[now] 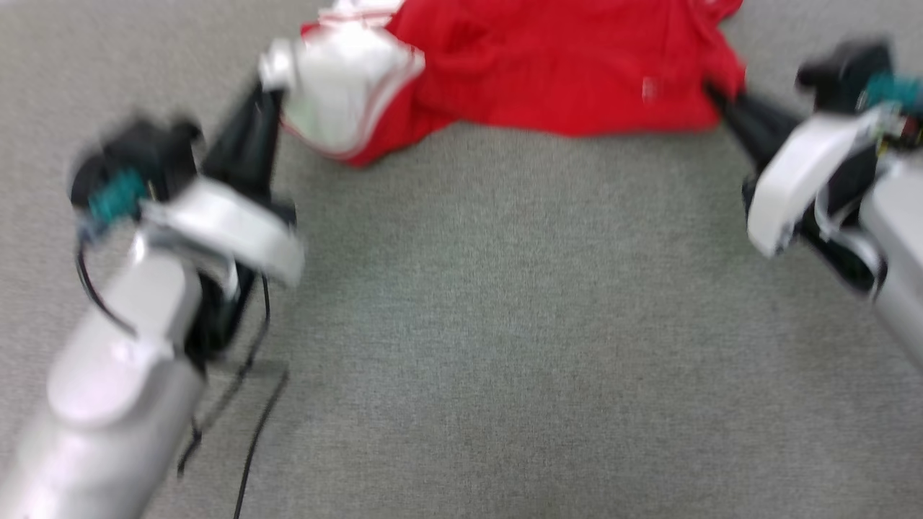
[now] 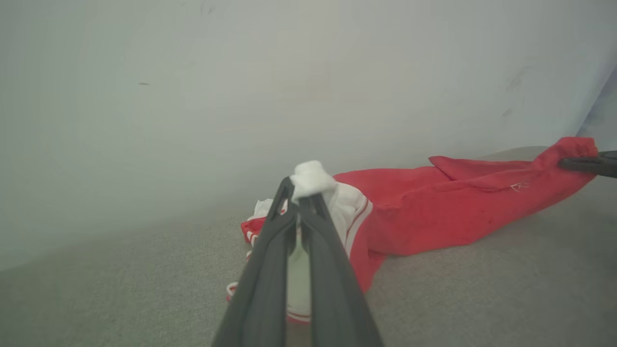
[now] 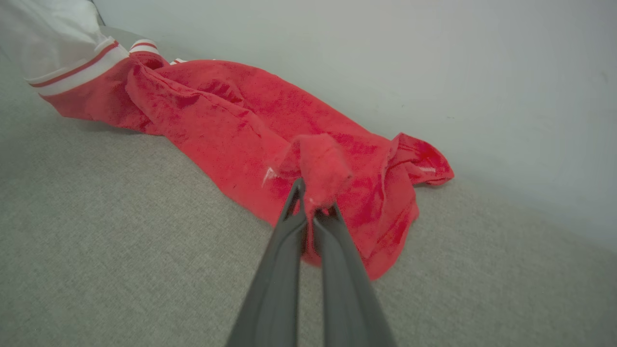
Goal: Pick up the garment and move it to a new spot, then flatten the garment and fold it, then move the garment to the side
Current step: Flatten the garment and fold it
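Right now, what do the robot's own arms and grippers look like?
Both arms match: the left arm and right arm are rounded silver-grey tubes with a white curved shell at the wrist, then a black housing with a teal part. Thin black cables hang from the left one. The left gripper and right gripper each have two long, dark, tapering fingers.

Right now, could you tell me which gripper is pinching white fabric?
The left gripper: it grips the white sleeve of the garment, whereas the right gripper pinches red fabric.
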You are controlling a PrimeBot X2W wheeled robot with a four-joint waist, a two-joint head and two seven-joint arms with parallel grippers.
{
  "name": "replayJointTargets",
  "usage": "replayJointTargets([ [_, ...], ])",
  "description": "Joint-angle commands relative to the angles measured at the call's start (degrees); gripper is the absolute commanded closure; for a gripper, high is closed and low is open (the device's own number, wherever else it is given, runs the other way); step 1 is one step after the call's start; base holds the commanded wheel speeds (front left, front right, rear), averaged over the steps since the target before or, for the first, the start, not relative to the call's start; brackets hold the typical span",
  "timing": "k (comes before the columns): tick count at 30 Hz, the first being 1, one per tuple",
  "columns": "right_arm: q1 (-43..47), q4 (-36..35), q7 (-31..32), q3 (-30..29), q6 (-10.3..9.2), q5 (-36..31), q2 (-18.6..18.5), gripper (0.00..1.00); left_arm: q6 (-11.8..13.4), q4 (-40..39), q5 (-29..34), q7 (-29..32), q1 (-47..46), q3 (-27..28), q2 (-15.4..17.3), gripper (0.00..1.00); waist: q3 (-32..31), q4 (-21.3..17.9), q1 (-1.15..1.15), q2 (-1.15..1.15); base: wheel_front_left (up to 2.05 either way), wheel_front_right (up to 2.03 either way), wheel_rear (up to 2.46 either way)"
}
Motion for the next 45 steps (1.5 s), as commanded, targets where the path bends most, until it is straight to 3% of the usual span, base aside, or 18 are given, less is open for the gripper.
replayJointTargets([
  [1,3.1,-1.0,-0.3,0.9,-0.07,0.9,-1.2,1.00,0.9,-1.8,-0.8,-0.4,4.7,0.0,0.5,1.00,-3.5,0.3,0.01,0.00,0.00,0.00,0.00],
  [12,18.5,-4.7,-2.2,4.7,-0.07,3.9,-5.8,1.00,5.6,-9.5,-5.1,0.0,29.0,-0.2,3.7,1.00,-13.2,1.0,0.01,0.00,0.00,0.00,0.00],
  [23,33.9,-9.4,-3.4,2.1,-0.07,4.5,-9.9,1.00,8.9,-15.1,-9.4,1.8,46.0,-2.2,4.9,1.00,-20.1,1.1,0.01,0.00,0.00,0.00,0.00],
  [28,39.8,-11.8,-3.0,0.1,-0.07,5.0,-11.5,1.00,9.4,-17.2,-10.9,2.7,51.5,-3.1,5.8,1.00,-22.1,0.8,0.01,0.00,0.00,0.00,0.00],
  [34,50.2,-15.6,-1.6,-4.4,-0.07,4.6,-13.2,1.00,8.3,-19.6,-14.4,6.2,58.1,-5.3,7.1,1.00,-23.8,0.5,0.01,0.00,0.00,0.00,0.00],
  [40,56.6,-18.6,0.6,-7.8,-0.07,3.4,-14.6,1.00,6.5,-20.9,-17.0,10.9,60.0,-7.6,8.0,1.00,-24.2,0.6,0.01,0.00,0.00,0.00,0.00],
  [45,61.0,-21.2,2.4,-12.1,-0.07,2.2,-14.2,1.00,7.4,-21.3,-16.2,10.9,60.4,-7.6,9.0,1.00,-24.2,0.9,0.01,0.00,0.00,0.00,0.00],
])
